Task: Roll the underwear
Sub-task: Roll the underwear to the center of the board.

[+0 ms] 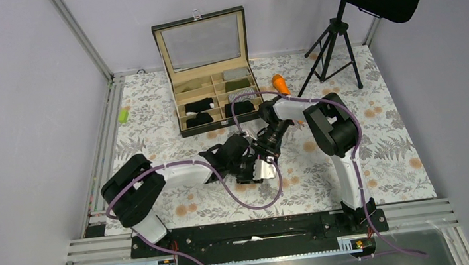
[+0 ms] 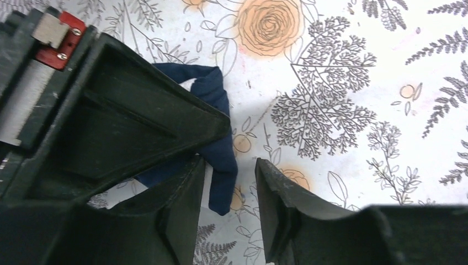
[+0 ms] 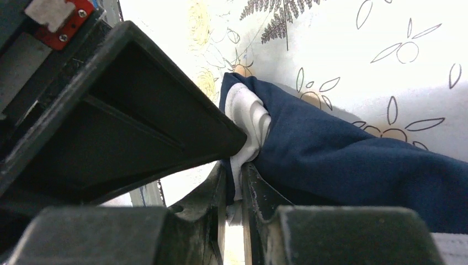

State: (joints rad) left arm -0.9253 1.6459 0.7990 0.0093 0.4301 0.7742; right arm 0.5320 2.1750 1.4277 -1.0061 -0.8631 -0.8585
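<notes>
Navy-blue underwear (image 3: 342, 154) with a white trim lies bunched on the floral tabletop (image 2: 342, 66). The right end effector (image 3: 234, 172) pinches its trim. The left end effector (image 2: 232, 171) stands parted beside it, gripping nothing.

No writing or number can be read anywhere.

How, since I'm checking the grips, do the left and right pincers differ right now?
The left pincer stands open, with a clear gap between its jaws; the right pincer is shut. The left one grips nothing, the navy underwear only lying beside one jaw; the right one clamps that underwear's white-trimmed edge. Both sit low over the floral tablecloth, at the same garment.
</notes>
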